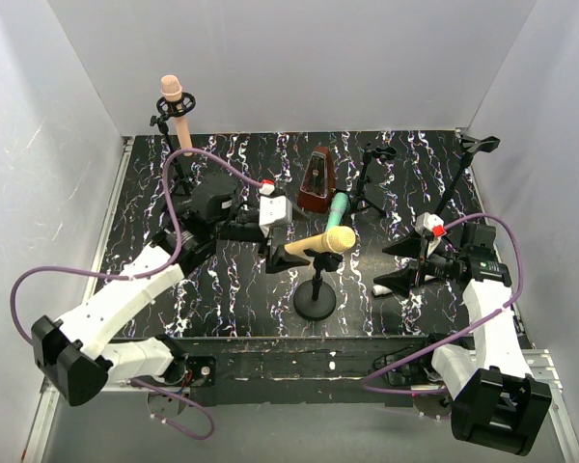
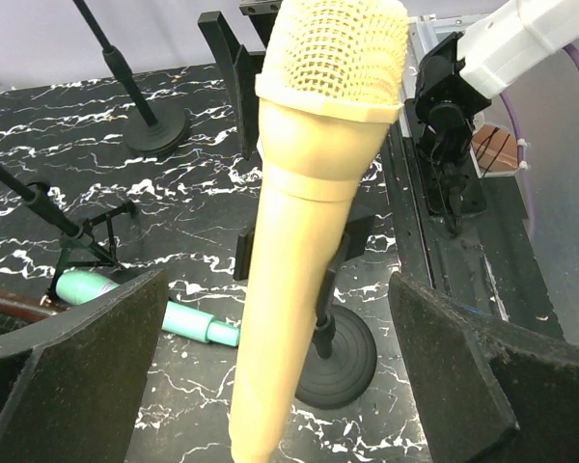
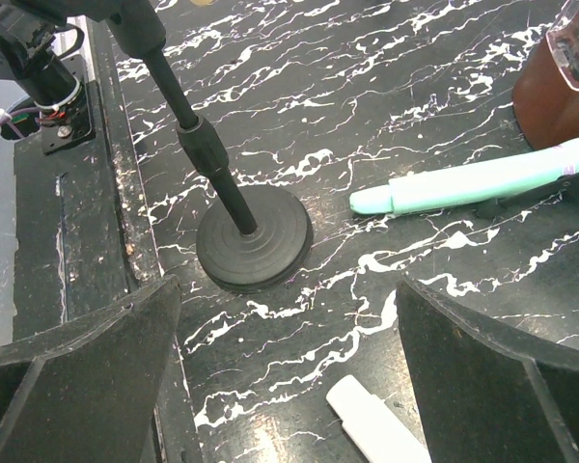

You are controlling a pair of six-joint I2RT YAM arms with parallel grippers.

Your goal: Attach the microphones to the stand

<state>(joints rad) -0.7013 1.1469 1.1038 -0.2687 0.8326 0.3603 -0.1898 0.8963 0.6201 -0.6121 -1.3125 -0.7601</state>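
Observation:
A pale yellow microphone (image 1: 323,241) sits tilted in the clip of the centre stand (image 1: 315,301). My left gripper (image 1: 282,249) is open around its handle. In the left wrist view the yellow microphone (image 2: 309,222) runs between the wide-apart fingers (image 2: 77,357) without touching them. A peach-pink microphone (image 1: 174,101) stands in the back-left stand. The teal-green microphone (image 1: 340,204) lies on the table, also seen as the teal microphone (image 3: 482,183). My right gripper (image 1: 398,265) is open well above the white microphone (image 3: 376,424), which lies flat on the table.
A brown metronome (image 1: 316,183) stands behind the teal microphone. Two empty stands (image 1: 372,178) (image 1: 463,174) are at the back right. The centre stand's round base (image 3: 254,238) is close to my right gripper. White walls enclose the black marbled table (image 1: 232,289).

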